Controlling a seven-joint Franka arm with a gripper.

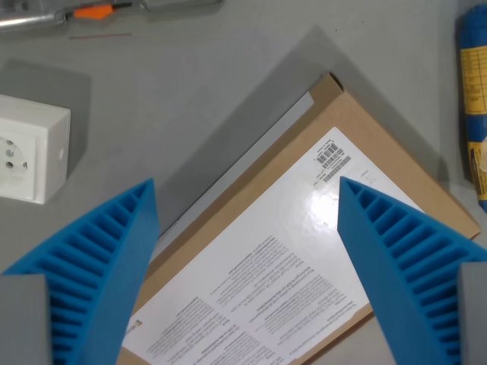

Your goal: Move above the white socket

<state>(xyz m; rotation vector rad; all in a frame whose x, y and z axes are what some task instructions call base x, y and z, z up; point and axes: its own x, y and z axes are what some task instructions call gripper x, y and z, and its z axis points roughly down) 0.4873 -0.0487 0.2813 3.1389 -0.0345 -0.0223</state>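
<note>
The white socket (30,148) is a small white box with three holes on its face, resting on the grey table at the wrist view's left edge, partly cut off. My gripper (245,194) hangs open over a cardboard box, well to the right of the socket. Its two blue ribbed fingers (99,258) frame the lower corners of the view, with nothing between them.
A brown cardboard box (327,129) with a white printed label lies diagonally under the gripper. A blue and yellow package (473,99) sits at the right edge. A metal tool with an orange part (91,11) lies along the top left.
</note>
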